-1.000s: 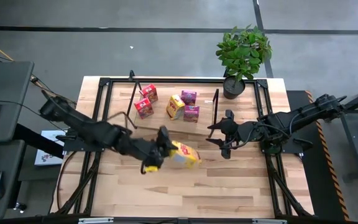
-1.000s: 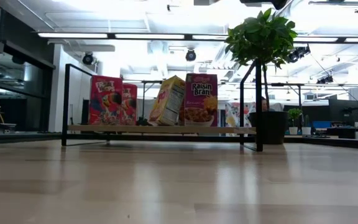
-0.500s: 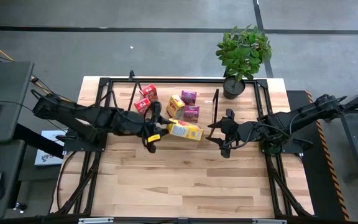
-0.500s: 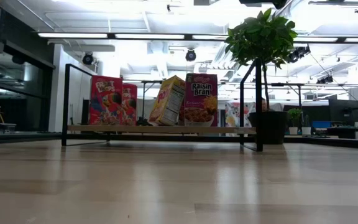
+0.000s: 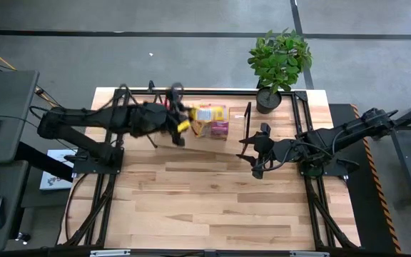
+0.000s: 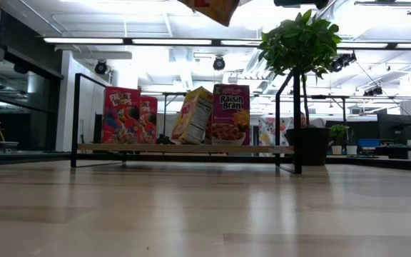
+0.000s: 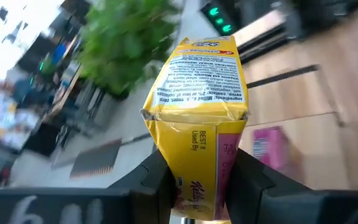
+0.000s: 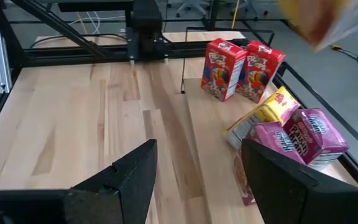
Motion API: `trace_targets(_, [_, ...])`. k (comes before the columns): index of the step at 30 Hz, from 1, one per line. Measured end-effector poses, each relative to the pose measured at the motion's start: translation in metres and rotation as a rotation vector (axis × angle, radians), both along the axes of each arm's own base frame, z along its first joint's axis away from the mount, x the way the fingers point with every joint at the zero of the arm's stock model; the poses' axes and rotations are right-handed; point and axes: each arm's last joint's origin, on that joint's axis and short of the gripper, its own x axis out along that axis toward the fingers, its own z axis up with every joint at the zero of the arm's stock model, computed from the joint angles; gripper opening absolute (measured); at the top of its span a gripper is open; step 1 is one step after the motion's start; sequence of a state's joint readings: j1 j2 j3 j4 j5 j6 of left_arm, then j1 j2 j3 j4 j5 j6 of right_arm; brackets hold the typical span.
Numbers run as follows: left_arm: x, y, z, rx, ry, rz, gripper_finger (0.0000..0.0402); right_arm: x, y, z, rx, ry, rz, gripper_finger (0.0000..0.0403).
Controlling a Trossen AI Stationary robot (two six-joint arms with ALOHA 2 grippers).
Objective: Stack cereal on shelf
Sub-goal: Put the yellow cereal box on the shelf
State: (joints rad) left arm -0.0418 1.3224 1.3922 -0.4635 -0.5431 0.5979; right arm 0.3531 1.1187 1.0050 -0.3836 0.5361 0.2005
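The shelf (image 6: 184, 148) is a low wooden board with black wire end frames at the table's far middle. On it stand two red boxes (image 6: 128, 114), a tilted yellow box (image 6: 195, 116) and two magenta boxes (image 6: 231, 113). They also show in the right wrist view, the red boxes (image 8: 241, 59) behind the magenta boxes (image 8: 306, 134). My left gripper (image 5: 186, 119) is shut on another yellow cereal box (image 5: 210, 113) above the shelf. The box's lower part shows at the top of the low view (image 6: 216, 8). My right gripper (image 5: 252, 153) is open and empty, just right of the shelf. My left gripper pinches the yellow box between its two fingers (image 7: 157, 177) on two opposite sides (image 7: 225, 177), near the end closest to the wrist. The fingers come level from the table's left and lie along the box. The box is lifted clear, high above the shelf's boxes.
A potted plant (image 5: 277, 64) stands at the far right corner, close to the shelf's right end frame (image 5: 248, 121). Bare wooden tabletop (image 5: 205, 200) lies between the shelf and the near edge.
My left gripper has carried the yellow box from over the table's middle toward the far edge, ending above the shelf. The box has turned from slanting toward the near right to lying level, pointing right. It has come into the top of the low view.
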Motion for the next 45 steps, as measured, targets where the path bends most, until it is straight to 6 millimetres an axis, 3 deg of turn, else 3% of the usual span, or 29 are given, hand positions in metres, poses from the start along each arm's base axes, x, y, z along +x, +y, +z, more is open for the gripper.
trace_targets(4, [-0.005, 0.035, 0.012, -0.026, 0.021, 0.128, 0.0099, 0.0, 0.0, 0.0, -0.002, 0.0, -0.001, 0.0226])
trace_targets(8, [-0.006, 0.074, 0.008, -0.101, 0.14, 0.257, 0.0099, 0.0, 0.0, 0.0, -0.023, 0.005, 0.009, 0.0226])
trace_targets(14, [0.0, 0.123, -0.011, -0.249, 0.374, 0.381, 0.0099, -0.001, -0.004, -0.004, -0.027, 0.039, -0.017, 0.0226])
trace_targets(20, [0.017, 0.152, -0.04, -0.39, 0.545, 0.391, 0.0099, 0.001, -0.007, -0.005, -0.019, 0.041, -0.038, 0.0226])
trace_targets(29, [0.038, 0.16, -0.072, -0.5, 0.637, 0.349, 0.0099, 0.011, -0.004, -0.017, -0.036, 0.094, -0.035, 0.0226])
trace_targets(45, [0.032, 0.154, -0.085, -0.583, 0.763, 0.295, 0.01, 0.018, -0.001, -0.024, -0.034, 0.111, -0.037, 0.0226])
